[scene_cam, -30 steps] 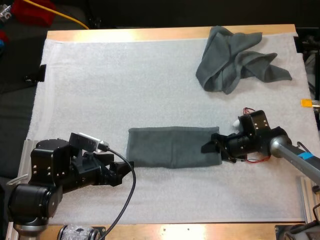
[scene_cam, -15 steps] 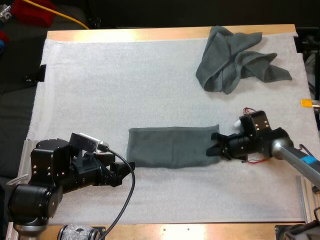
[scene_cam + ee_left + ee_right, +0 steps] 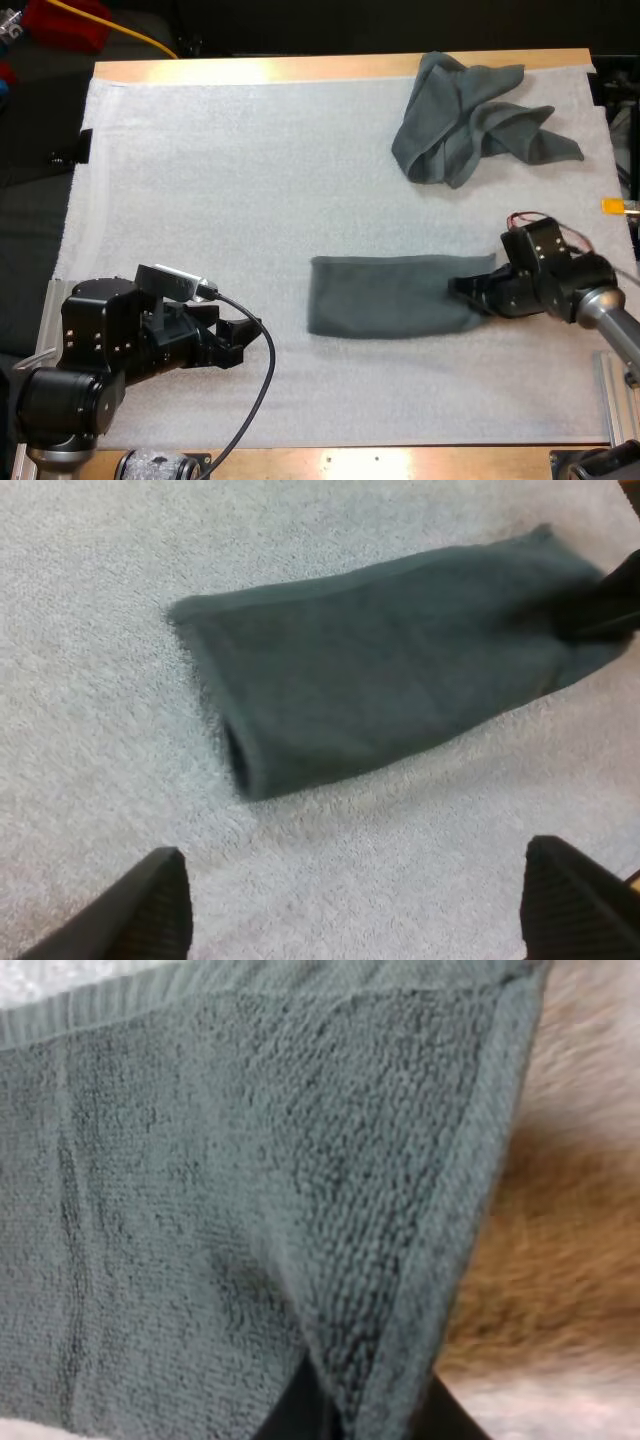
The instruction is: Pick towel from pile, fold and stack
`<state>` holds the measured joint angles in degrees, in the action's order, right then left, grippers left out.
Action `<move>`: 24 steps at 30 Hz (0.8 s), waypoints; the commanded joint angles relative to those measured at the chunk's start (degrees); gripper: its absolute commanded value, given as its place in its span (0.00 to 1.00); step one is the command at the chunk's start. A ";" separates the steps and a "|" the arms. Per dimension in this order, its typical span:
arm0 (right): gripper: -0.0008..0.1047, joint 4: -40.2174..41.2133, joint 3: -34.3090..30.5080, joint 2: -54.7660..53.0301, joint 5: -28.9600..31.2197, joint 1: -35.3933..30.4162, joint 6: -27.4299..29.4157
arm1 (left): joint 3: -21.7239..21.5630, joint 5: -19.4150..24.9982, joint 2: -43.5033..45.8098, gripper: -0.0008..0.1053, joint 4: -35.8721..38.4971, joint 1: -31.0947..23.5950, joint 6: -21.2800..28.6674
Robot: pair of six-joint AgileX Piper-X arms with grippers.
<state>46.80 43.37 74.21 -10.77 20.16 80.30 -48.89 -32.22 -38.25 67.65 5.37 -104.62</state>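
Since one second ago the folded towel (image 3: 390,297) has slid to the right over the mat (image 3: 200,180), and the right tool (image 3: 470,293) went the same way with it. The left tool (image 3: 250,335) stayed where it was, so a bare strip of mat now lies between it and the towel's near end.

From the high view, the folded towel is a long flat band in the middle-right part of the mat. The right tool is at its right end, and the left tool hangs high near the left front corner of the surface (image 3: 300,68). The crumpled towel (image 3: 470,115) lies well apart, at the far right corner. I judge that the band is being dragged into place for the next fold or for stacking, so the task is about halfway done.

From the left wrist view, the two fingers (image 3: 150,900) of the left tool stand wide apart and hold nothing. The folded towel (image 3: 390,670) lies ahead of them, not touching. The right tool (image 3: 610,605) shows as a dark shape at the far end of the towel.

From the right wrist view, the towel's hemmed edge (image 3: 250,1180) comes down between the two dark fingers (image 3: 300,1415). They are closed onto it from both sides, so the right tool has a firm pinch on the cloth.
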 commanded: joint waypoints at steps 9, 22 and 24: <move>0.01 11.88 7.76 -0.71 17.87 0.05 8.53 | -0.31 0.80 0.08 0.63 -0.23 0.26 -0.47; 0.01 12.03 9.81 -0.31 4.27 0.20 6.94 | -0.31 0.69 0.08 0.63 -0.23 0.26 -0.47; 0.01 11.68 9.81 0.25 1.35 0.34 6.63 | -0.31 0.69 0.08 0.63 -0.23 0.26 -0.47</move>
<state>58.77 52.69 74.45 -8.24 20.41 87.16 -48.89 -32.09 -38.25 67.58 5.37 -104.62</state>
